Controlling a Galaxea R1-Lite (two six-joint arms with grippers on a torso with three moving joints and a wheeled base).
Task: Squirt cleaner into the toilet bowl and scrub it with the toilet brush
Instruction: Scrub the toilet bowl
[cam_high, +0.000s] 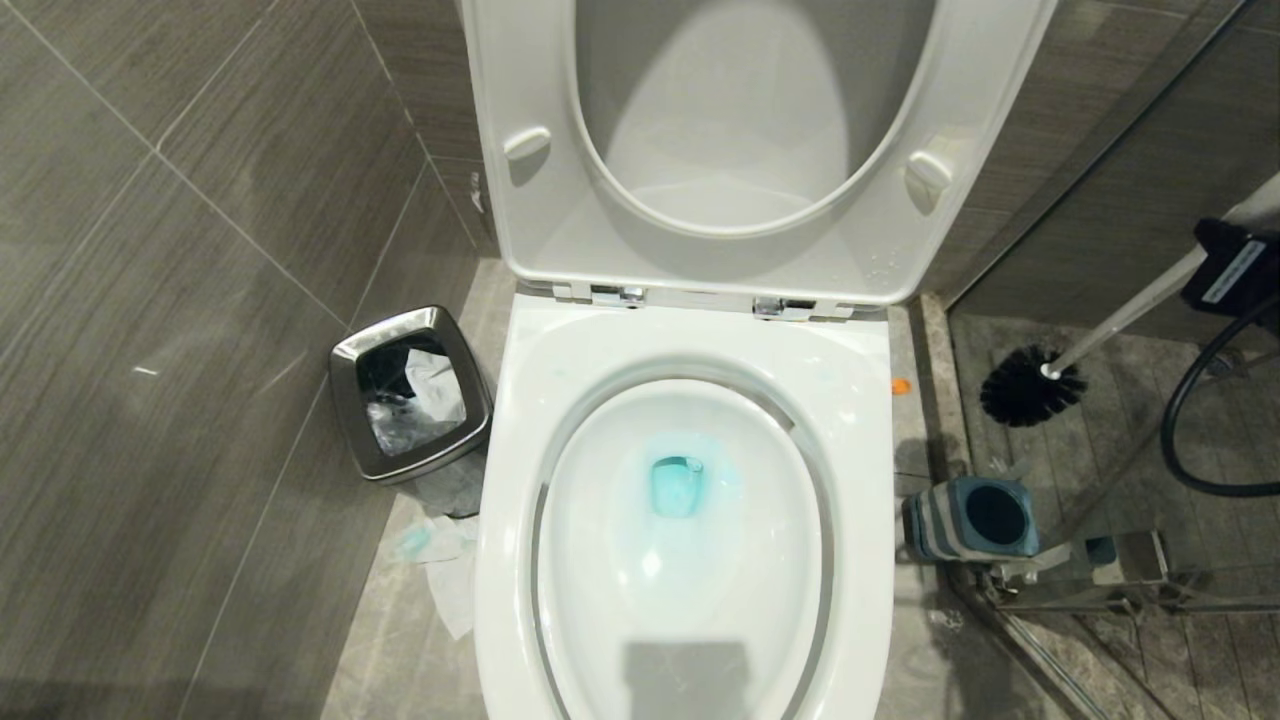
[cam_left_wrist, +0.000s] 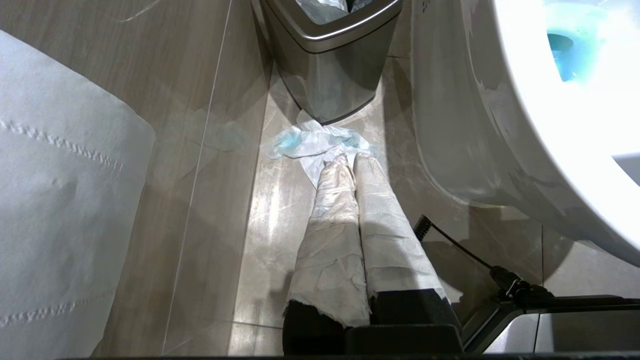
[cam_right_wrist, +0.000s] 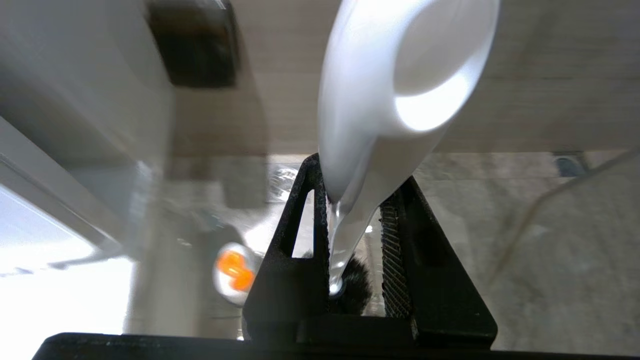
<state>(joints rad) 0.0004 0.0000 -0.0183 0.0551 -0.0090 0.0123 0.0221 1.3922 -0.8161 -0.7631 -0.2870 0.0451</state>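
Item one, nearest you: the toilet bowl (cam_high: 690, 560), seat raised, blue cleaner pooled at its drain.

Item two, right of it: the empty holder (cam_high: 972, 517) on the floor.

Item three, beyond: your right end effector (cam_right_wrist: 350, 235) grasping the toilet brush (cam_high: 1040, 380), lifted clear above the holder.

Left end effector (cam_left_wrist: 347, 162): clenched, empty, beside the waste bin (cam_left_wrist: 330, 60).

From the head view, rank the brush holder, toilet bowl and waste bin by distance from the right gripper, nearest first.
Measured from the right gripper, shut on the toilet brush:
1. Brush holder, on the floor right of the toilet.
2. Toilet bowl, centre.
3. Waste bin, far left.
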